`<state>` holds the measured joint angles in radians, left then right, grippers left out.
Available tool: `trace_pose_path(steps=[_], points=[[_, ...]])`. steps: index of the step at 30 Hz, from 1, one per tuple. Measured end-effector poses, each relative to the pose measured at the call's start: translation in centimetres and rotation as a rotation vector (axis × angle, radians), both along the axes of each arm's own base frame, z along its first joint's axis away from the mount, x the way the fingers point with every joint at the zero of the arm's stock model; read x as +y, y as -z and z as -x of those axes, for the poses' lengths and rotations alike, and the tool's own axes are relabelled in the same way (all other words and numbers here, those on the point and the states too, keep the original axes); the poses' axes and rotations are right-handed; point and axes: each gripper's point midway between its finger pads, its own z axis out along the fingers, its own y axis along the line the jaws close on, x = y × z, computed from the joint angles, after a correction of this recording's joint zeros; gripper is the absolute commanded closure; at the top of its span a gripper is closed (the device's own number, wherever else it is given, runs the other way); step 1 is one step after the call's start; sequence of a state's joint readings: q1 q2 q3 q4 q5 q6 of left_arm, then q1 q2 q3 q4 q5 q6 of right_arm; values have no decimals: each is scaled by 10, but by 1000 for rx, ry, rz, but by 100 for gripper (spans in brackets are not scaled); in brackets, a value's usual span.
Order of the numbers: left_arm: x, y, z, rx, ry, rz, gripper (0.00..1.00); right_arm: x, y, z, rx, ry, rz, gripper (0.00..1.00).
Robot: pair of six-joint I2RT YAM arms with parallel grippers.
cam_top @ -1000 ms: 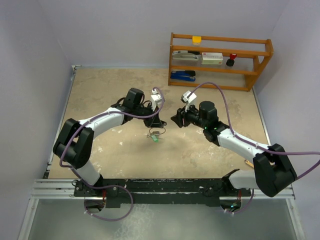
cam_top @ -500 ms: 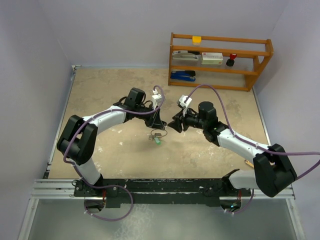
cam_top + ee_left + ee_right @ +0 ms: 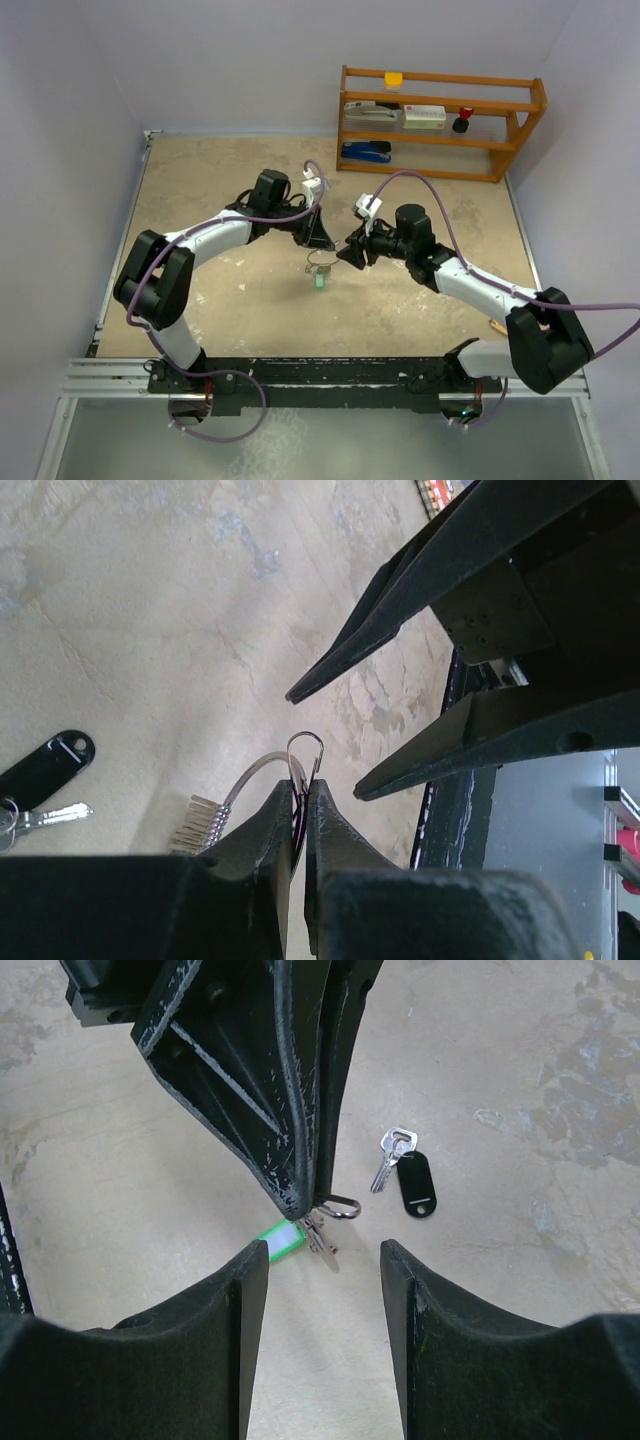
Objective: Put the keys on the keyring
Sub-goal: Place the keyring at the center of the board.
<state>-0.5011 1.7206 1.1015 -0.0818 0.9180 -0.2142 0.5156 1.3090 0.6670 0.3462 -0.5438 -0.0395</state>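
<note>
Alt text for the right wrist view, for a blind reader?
The left hand, shut, pinches the keyring with silver keys and a green tag on it. The right hand, open, faces it; a black-tagged key lies on the table.

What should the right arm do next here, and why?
Probably ease the right gripper forward so its open jaws bracket the keyring: the left gripper pinches it, keys dangling below, and the right one sits just short.
</note>
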Motion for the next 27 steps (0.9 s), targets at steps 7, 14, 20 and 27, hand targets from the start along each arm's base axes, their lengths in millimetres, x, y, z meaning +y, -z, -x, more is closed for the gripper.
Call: trace_pose_path(steps=[7,14,20,27], points=[[-6,-12,-6,-1,-15,50,100,3,10,-3,15,-6,6,49],[-7,-16,-6,8,-14,68,100,8,21,-5,32,-24,4,51],[-7,-14,-3,23,-11,72,100,10,14,-9,2,-29,-16,65],[-7,-12,-2,25,-12,71,100,13,13,-6,5,-46,-24,86]])
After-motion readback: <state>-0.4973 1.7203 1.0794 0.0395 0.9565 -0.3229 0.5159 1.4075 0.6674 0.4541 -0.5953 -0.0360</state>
